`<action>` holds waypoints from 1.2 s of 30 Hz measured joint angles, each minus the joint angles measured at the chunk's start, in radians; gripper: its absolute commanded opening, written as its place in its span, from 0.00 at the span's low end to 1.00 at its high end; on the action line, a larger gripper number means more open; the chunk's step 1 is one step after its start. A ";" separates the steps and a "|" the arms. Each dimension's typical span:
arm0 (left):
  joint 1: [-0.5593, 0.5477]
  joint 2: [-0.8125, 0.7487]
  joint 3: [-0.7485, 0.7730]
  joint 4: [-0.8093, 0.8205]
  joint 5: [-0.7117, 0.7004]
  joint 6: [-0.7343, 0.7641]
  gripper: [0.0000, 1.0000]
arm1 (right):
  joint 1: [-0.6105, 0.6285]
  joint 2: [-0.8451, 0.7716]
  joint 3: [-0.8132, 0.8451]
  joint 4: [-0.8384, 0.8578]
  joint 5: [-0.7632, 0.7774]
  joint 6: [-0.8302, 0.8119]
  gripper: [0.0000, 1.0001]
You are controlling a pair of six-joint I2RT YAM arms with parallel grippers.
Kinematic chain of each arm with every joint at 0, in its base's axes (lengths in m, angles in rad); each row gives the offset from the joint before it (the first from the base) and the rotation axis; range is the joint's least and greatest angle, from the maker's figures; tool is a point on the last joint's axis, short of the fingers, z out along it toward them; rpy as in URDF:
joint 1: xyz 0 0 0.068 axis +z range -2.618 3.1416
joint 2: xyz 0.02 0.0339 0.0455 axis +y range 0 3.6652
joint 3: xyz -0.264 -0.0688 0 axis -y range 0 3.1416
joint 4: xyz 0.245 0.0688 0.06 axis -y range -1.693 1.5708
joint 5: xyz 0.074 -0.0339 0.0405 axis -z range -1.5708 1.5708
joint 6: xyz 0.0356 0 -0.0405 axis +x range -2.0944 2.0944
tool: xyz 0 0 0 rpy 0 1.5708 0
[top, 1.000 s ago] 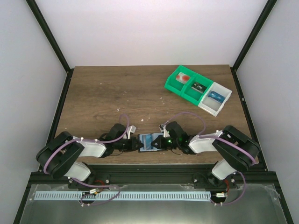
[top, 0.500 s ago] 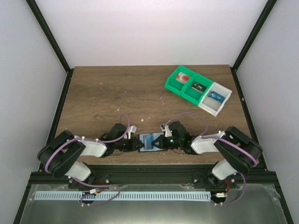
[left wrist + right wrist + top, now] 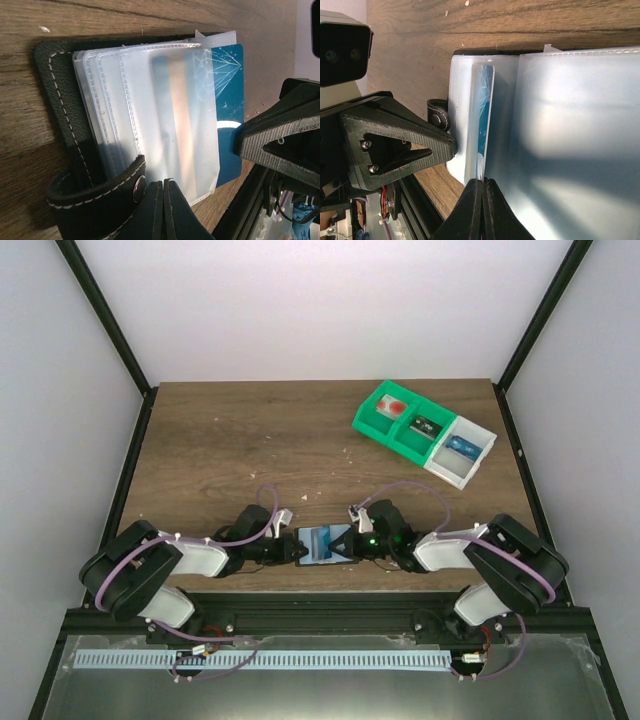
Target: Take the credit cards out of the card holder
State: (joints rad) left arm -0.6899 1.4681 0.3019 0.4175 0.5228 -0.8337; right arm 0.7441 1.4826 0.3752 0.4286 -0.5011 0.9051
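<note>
Close to the near edge of the worktop (image 3: 230, 440), the card holder (image 3: 322, 543) lies flat between your two tools, its long axis running left to right. The left tool (image 3: 163, 182) is fully closed, pinching the holder's left edge where the black stitched strap (image 3: 100, 200) with its snap meets the plastic sleeves (image 3: 165, 115). The right tool (image 3: 482, 182) is also fully closed and appears to nip the near corner of the blue card (image 3: 227, 100).

That card sticks partway out of the top sleeve on the right-hand side, so your right arm is at its free end. Judging from this, the pull has to go straight right along the holder's long axis while the left side anchors.

The holder's cover is grainy black leather with pale stitching. The sleeves are frosted, floppy and layered, likely to drag on the card. The card itself is thin, stiff and glossy, so your grip may slip.

Farther back on the right sit the green and white trays (image 3: 425, 430), well apart from the holder.
</note>
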 measured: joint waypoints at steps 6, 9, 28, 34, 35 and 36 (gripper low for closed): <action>0.000 -0.002 0.005 -0.011 -0.002 0.000 0.00 | -0.010 -0.061 -0.005 -0.068 0.014 -0.014 0.01; -0.002 -0.008 0.011 -0.029 -0.007 0.000 0.00 | -0.011 -0.133 -0.005 -0.142 0.042 -0.032 0.00; 0.011 -0.388 0.190 -0.367 -0.044 -0.063 0.89 | 0.011 -0.351 0.123 -0.375 0.290 -0.390 0.00; 0.064 -0.510 0.206 -0.409 -0.023 -0.194 0.80 | 0.154 -0.391 0.115 -0.288 0.414 -0.616 0.01; 0.071 -0.527 0.204 -0.409 -0.020 -0.230 0.78 | 0.172 -0.397 0.110 -0.267 0.428 -0.658 0.00; 0.076 -0.544 0.199 -0.407 -0.016 -0.266 0.77 | 0.185 -0.403 0.103 -0.243 0.439 -0.702 0.00</action>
State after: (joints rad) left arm -0.6144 0.9241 0.5007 0.0109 0.5064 -1.0996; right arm 0.9295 1.0794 0.4778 0.1860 -0.0616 0.2028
